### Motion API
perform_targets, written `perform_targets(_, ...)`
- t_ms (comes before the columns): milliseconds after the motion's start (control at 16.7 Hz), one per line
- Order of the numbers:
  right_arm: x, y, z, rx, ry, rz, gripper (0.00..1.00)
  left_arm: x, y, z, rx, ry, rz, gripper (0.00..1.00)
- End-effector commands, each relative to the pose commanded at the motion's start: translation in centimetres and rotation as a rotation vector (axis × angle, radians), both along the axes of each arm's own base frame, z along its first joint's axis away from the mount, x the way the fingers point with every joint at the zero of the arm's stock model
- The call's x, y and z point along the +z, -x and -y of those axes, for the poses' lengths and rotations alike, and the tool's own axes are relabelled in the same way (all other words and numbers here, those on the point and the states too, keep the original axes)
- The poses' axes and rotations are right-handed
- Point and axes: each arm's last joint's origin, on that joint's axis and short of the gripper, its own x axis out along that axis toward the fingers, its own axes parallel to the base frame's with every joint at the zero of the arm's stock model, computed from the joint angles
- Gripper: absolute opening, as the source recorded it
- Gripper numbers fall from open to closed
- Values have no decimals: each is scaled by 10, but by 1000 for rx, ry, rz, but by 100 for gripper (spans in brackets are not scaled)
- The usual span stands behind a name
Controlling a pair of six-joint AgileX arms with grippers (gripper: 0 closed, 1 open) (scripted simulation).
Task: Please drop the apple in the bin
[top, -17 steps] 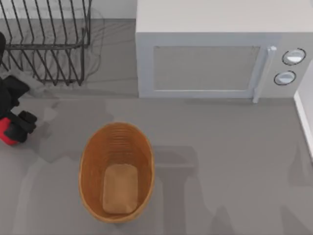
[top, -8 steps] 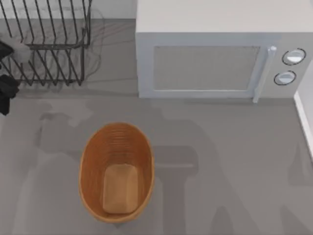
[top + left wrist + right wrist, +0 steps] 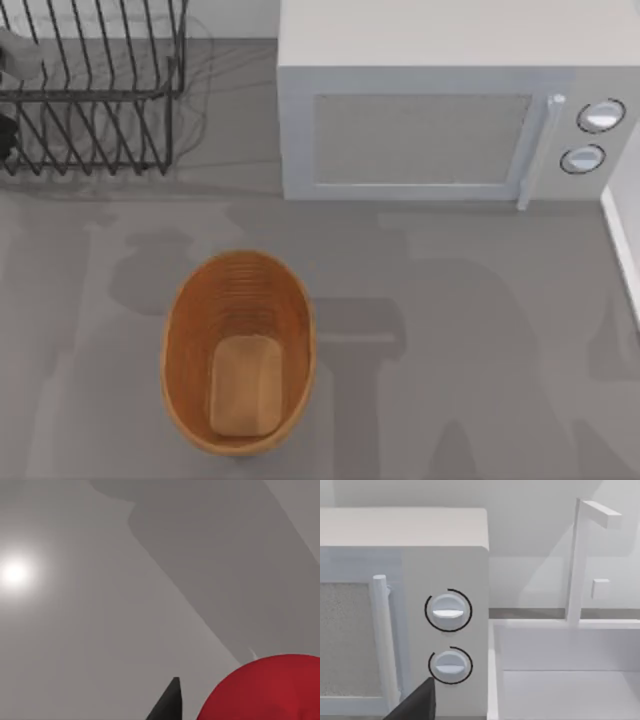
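Note:
The apple [image 3: 265, 690], bright red and round, sits close to the camera in the left wrist view, above bare grey table. My left gripper [image 3: 222, 712] is shut on it, and one black fingertip [image 3: 167, 705] shows beside it. A dark sliver of the left arm [image 3: 4, 135] shows at the top view's far left edge, by the wire rack. The bin [image 3: 238, 350], an oval brown wicker basket, stands upright at the front left of centre, holding nothing. My right gripper [image 3: 415, 705] faces the microwave's two knobs.
A black wire dish rack [image 3: 95, 90] stands at the back left. A white microwave [image 3: 440, 110] takes up the back centre and right, its knobs [image 3: 448, 611] near my right gripper. A white sink basin [image 3: 565, 670] lies beside it.
My left arm, with the apple, has moved from the left of the bin toward the back and almost out of the top view's left edge. The bin has not moved.

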Motion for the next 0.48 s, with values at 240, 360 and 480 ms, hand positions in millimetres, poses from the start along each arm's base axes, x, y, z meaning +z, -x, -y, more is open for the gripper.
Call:
perform_targets(240,0,0,0,0,0,0,100,-1,-1,14,-100,-7,-14,0)
perform_targets(360,0,0,0,0,0,0,100,-1,1,33,-244,-16,-28,0)
perform_targets(480,0,0,0,0,0,0,100,-1,4,58,-444,-28,-43,0)
